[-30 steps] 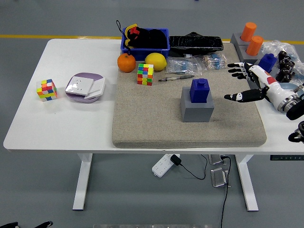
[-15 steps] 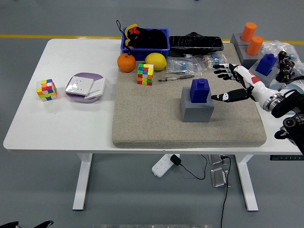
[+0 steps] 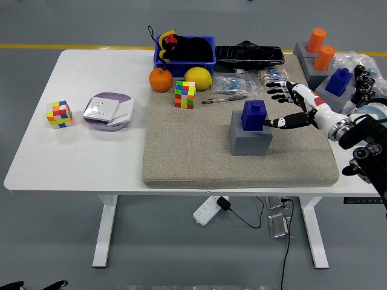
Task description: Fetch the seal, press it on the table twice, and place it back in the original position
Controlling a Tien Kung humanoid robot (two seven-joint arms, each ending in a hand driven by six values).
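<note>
The blue seal (image 3: 254, 115) stands upright on a grey block (image 3: 250, 139) in the middle of the beige mat (image 3: 199, 151). My right hand (image 3: 284, 107) reaches in from the right with its fingers spread. Its thumb tip is just right of the seal, almost touching it, and the other fingers (image 3: 279, 90) point left behind and above it. The hand holds nothing. Of my left arm only the fingertips show, at the bottom left edge.
On the mat's far side lie a colour cube (image 3: 185, 94), a lemon (image 3: 198, 78), an orange (image 3: 161, 79), a pen (image 3: 224, 99) and plastic bags (image 3: 236, 83). A blue bin (image 3: 185, 51) stands behind. Grey blocks with orange (image 3: 320, 48) and blue (image 3: 338, 80) seals stand at the far right.
My right hand has moved left across the mat, from near the right edge to right beside the blue seal. Its fingers stay spread.
</note>
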